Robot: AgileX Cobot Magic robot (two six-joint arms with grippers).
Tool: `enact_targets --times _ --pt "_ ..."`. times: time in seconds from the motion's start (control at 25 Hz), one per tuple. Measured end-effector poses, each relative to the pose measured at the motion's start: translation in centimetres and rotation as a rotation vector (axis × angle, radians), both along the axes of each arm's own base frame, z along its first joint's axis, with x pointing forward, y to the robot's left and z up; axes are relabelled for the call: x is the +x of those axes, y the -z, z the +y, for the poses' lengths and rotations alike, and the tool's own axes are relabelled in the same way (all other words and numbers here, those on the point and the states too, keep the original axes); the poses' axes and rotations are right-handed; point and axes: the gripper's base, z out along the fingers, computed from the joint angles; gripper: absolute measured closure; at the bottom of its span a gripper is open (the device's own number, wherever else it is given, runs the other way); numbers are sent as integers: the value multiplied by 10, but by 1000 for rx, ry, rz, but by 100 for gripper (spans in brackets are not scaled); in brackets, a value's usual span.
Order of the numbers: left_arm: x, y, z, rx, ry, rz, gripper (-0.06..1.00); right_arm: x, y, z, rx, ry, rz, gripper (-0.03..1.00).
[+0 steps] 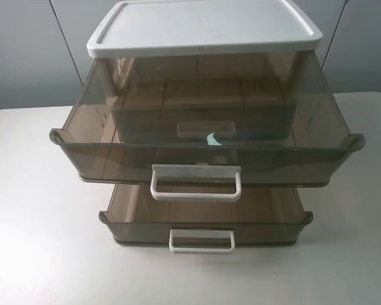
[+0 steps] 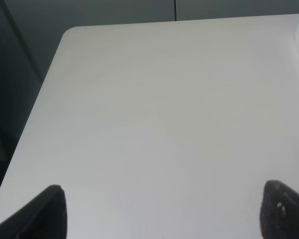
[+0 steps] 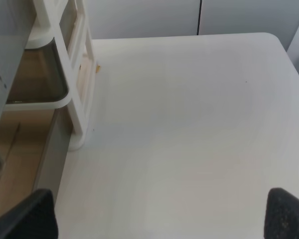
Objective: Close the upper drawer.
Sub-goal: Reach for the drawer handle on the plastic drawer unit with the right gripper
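Note:
The upper drawer (image 1: 206,155), smoky-brown translucent plastic with a wide white loop handle (image 1: 195,183), stands pulled far out of the white-topped cabinet (image 1: 203,28) in the exterior high view. Neither gripper shows in that view. In the left wrist view my left gripper (image 2: 164,214) is open and empty over bare table, its dark fingertips (image 2: 45,214) wide apart. In the right wrist view my right gripper (image 3: 159,214) is open and empty over the table, beside the cabinet's white frame (image 3: 79,79), with pulled-out brown drawers (image 3: 37,74) at the frame's edge.
A shallower lower drawer (image 1: 206,219) with a smaller white handle (image 1: 202,241) is also pulled out, below the upper one. A middle drawer's handle (image 1: 206,129) shows through the upper drawer. A small teal scrap (image 1: 214,139) is visible there. The white table (image 1: 32,210) surrounds the cabinet.

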Motion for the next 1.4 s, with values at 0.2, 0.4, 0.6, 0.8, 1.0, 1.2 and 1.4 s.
enact_targets --times 0.2,0.4,0.6,0.8,1.0,1.2,1.4 --pt "0 0 0 0 0 0 20 0 0 0 0 0 0 34" --pt "0 0 0 0 0 0 20 0 0 0 0 0 0 34" --pt "0 0 0 0 0 0 20 0 -21 -3 -28 19 24 34" --pt "0 0 0 0 0 0 20 44 -51 -15 -164 2 216 34" --pt "0 0 0 0 0 0 20 102 -86 7 -252 -203 252 34" --pt "0 0 0 0 0 0 20 136 -115 63 -326 -522 244 34" --pt "0 0 0 0 0 0 20 137 -118 129 -416 -823 246 34"
